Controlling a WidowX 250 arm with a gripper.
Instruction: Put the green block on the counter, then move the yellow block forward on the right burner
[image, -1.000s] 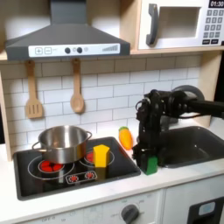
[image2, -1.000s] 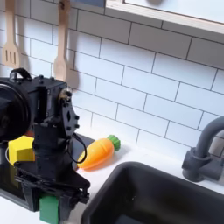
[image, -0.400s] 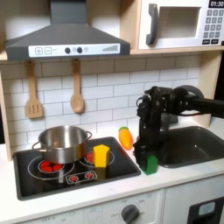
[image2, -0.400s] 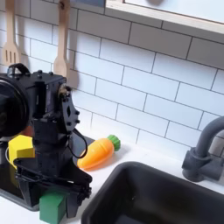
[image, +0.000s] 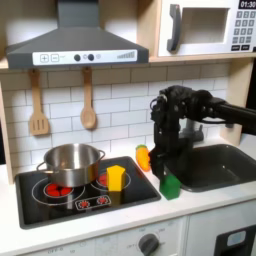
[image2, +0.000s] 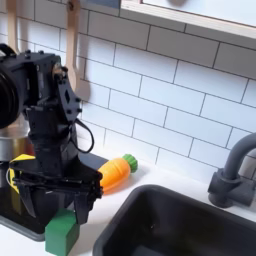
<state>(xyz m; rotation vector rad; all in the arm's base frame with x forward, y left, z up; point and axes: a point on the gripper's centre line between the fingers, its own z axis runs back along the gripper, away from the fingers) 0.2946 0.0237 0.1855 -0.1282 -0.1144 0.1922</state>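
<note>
The green block (image: 170, 186) (image2: 62, 231) rests on the white counter (image: 215, 200) between the black stovetop and the sink. My gripper (image: 166, 168) (image2: 55, 204) hangs just above it, open, its fingers clear of the block. The yellow block (image: 116, 178) stands on the stovetop's burner on the first exterior view's right. In the second exterior view the yellow block (image2: 22, 172) is partly hidden behind the arm.
A steel pot (image: 70, 163) sits on the other burner. An orange-and-green carrot toy (image: 144, 156) (image2: 115, 172) lies at the back by the tiled wall. The grey sink (image: 222, 165) (image2: 190, 228) and its faucet (image2: 233, 172) are beside the gripper. Two utensils (image: 88, 105) hang on the wall.
The gripper has opened and risen off the green block, which now stays on the counter. The arm has drawn up and slightly toward the first exterior view's left.
</note>
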